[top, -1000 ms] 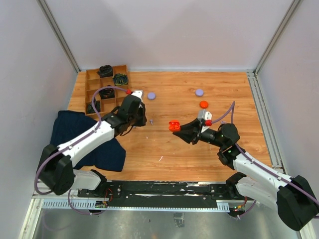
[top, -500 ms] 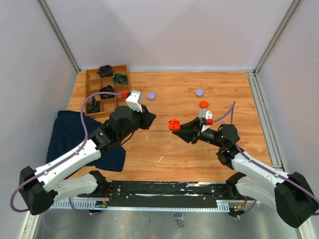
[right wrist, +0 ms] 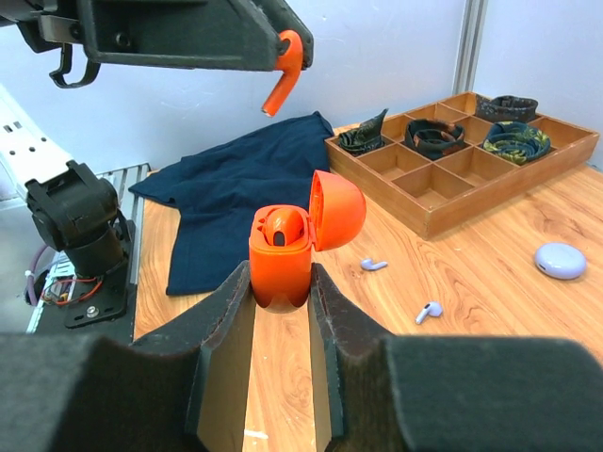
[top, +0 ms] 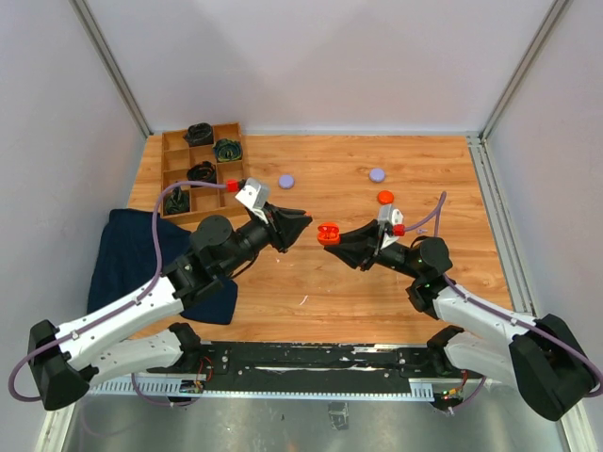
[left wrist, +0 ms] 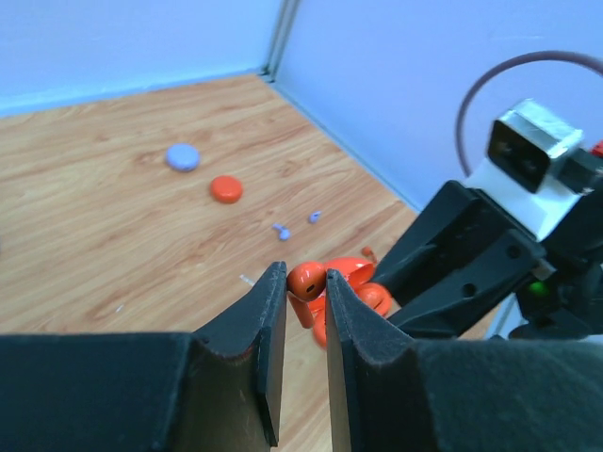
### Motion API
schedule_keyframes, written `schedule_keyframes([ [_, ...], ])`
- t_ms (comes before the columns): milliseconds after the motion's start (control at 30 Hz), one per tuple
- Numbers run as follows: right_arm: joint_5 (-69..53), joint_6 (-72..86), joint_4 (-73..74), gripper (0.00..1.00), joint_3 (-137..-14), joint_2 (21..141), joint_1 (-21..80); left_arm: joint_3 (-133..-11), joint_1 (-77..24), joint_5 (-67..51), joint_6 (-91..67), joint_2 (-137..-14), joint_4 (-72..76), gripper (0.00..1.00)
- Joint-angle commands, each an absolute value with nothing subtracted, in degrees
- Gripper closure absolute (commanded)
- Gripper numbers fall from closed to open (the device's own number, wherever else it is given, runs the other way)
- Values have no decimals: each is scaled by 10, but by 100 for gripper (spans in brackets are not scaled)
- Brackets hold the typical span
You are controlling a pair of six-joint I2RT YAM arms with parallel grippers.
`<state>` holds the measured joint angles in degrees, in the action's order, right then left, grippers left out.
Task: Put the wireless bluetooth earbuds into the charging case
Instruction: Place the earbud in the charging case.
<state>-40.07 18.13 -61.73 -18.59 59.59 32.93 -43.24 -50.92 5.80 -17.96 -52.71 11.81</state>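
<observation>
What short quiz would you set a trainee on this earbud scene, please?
1. True or false: the orange charging case in the right gripper has its lid shut.
2. What does the left gripper hold? A: an orange earbud. B: a lavender disc. C: nothing.
3. How many lavender earbuds lie loose on the table in the right wrist view?
Key: 1 false, the lid stands open; 2 A; 3 two.
</observation>
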Motion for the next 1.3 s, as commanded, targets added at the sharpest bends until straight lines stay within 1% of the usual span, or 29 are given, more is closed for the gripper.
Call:
schedule_keyframes([
  [0,-414,195,-676,97,-189,599,322,-421,-522,7,-165,-520,187,78],
  [167,-423,188,-677,97,-195,604,322,-416,-529,-20,-169,-527,208,78],
  [500,-436,205,-690,97,-202,610,321,-402,-534,-24,-177,-554,236,78],
  [1267,-425,223,-704,97,-200,604,322,-370,-554,1,-178,-571,285,78],
])
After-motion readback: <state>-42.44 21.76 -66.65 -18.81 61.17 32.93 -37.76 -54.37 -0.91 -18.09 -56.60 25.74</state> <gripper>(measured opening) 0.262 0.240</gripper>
